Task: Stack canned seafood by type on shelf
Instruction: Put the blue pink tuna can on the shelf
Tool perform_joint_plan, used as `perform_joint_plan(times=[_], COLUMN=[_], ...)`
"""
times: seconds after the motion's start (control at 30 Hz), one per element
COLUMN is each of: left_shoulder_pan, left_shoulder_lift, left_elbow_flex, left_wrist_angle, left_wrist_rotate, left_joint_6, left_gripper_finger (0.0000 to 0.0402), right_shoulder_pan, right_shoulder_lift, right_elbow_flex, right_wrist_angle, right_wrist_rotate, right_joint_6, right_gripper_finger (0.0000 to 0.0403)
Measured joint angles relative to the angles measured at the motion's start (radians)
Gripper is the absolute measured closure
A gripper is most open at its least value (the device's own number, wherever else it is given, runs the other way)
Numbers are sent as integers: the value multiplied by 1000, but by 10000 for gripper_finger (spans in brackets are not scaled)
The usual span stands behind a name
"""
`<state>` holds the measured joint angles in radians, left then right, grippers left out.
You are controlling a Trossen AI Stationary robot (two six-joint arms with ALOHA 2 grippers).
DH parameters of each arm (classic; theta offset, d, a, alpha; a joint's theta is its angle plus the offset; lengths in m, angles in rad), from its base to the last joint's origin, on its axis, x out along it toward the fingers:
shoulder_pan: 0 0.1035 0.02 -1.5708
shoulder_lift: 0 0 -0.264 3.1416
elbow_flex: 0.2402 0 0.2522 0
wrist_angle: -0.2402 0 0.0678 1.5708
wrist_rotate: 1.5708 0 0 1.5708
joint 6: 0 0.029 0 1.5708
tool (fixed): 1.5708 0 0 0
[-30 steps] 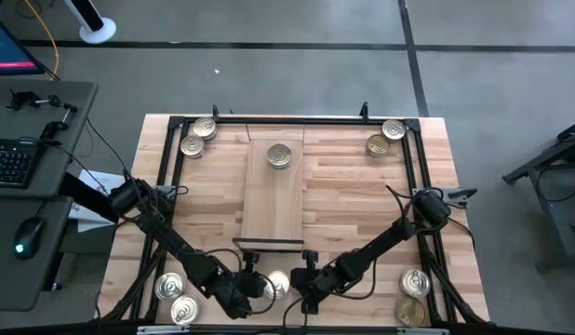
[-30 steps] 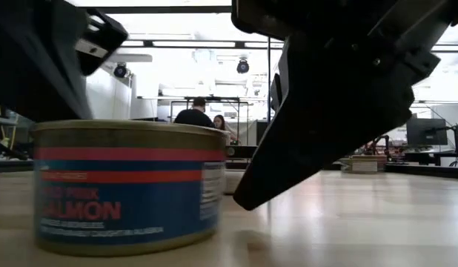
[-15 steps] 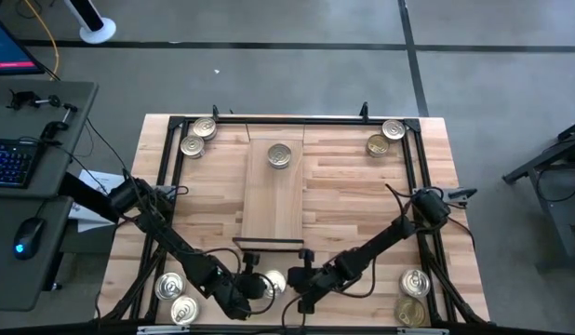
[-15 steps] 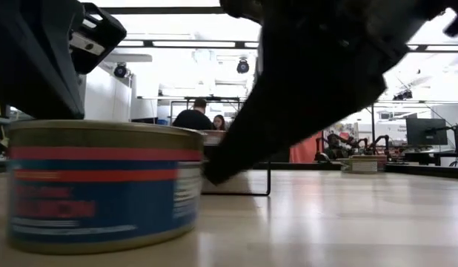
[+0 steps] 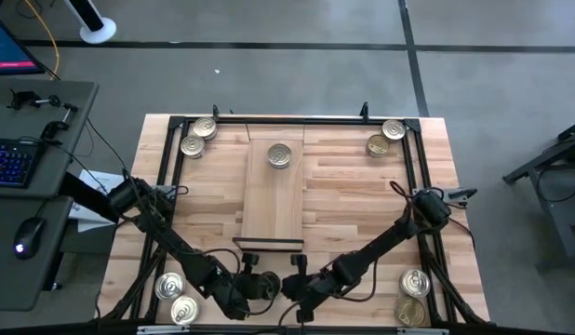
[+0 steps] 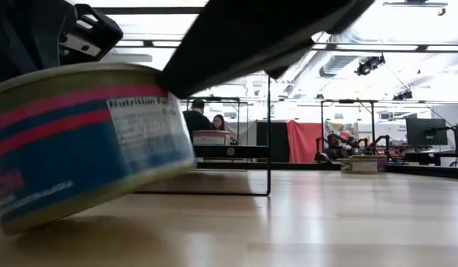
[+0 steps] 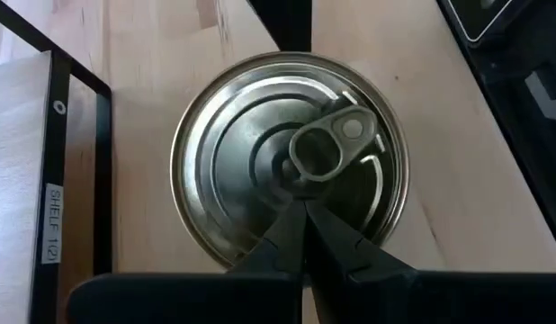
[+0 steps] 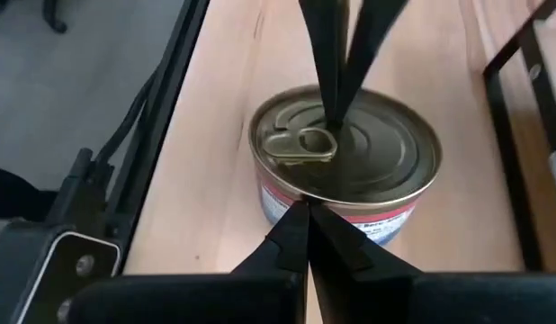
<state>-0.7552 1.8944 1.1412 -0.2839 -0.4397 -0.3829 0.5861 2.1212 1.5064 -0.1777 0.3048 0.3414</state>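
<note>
Silver-lidded salmon tin [image 5: 265, 284] sits at the bottom centre of the high view, just below the shelf [image 5: 273, 191], pinched between the closed left gripper [image 7: 305, 202] and closed right gripper [image 8: 307, 209]. It seems to be being tipped for a grasp; next, one gripper must open around it. Only the low view shows it tilted, which the overhead hides.

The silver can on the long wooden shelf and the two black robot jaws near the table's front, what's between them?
Only bare light-wood shelf board and its black end frame, in the high view.
</note>
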Motion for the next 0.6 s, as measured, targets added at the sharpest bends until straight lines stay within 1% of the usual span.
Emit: perform_joint_plan(times=[0.17,0.23,0.3,0.47,0.53,0.6], left_shoulder_pan=[7,10,13,17,15,5], left_shoulder_lift=[6,12,10,7,-13,-51], left_elbow_flex=[-2,-10,-6,-5,-5,-5], left_wrist_angle=[-2,-27,-10,-15,-38,-86], left_wrist_rotate=[8,17,16,16,16,13], left_joint_6=[0,0,0,-5,-14,-62], left_gripper_finger=[401,401,401,401,401,401], right_shoulder_pan=[-4,-7,-11,-18,-18,-16], right_shoulder_lift=[-2,-2,-2,-3,-18,-57], right_elbow_flex=[50,59,59,59,59,59], right_wrist_angle=[-30,-41,-46,-52,-84,-134], right_wrist_rotate=[14,16,16,-16,-11,11], right_joint_6=[-80,-110,-129,-134,-135,-126], right_gripper_finger=[403,403,403,403,403,403])
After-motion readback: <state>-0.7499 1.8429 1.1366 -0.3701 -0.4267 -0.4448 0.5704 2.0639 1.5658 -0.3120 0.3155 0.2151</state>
